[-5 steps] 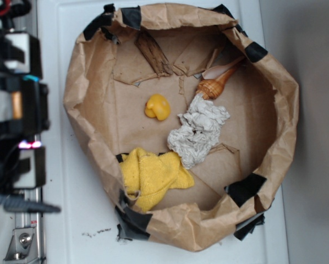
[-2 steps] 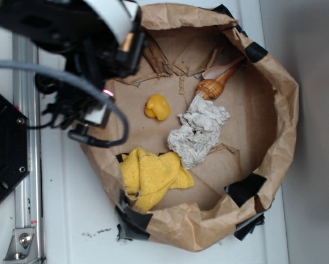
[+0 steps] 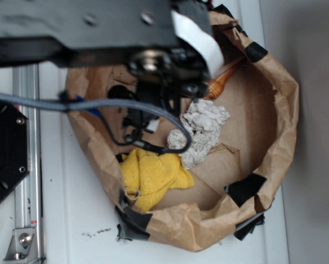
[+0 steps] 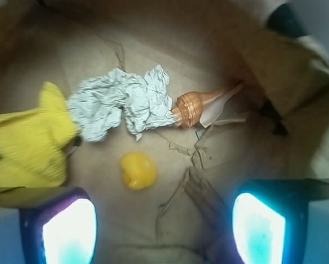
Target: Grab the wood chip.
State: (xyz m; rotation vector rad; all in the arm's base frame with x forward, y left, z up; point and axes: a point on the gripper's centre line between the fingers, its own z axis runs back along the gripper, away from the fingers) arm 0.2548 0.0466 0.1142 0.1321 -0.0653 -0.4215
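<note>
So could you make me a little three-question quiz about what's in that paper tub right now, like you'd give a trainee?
1. True or false: the gripper is already closed on the wood chip.
2. In the wrist view, which lies nearest the wood chip? A) yellow cloth B) small yellow object C) crumpled paper
3. Fill in: the ribbed seashell's wide end touches the crumpled ____.

Key: 1 false, the fingers are spread with the chip lying between them, nearer the right-hand one. 2 B. 3 paper.

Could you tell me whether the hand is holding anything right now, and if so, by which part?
Nothing is held. The hand is open, and the wood chip lies untouched on the paper between its fingers.
</note>
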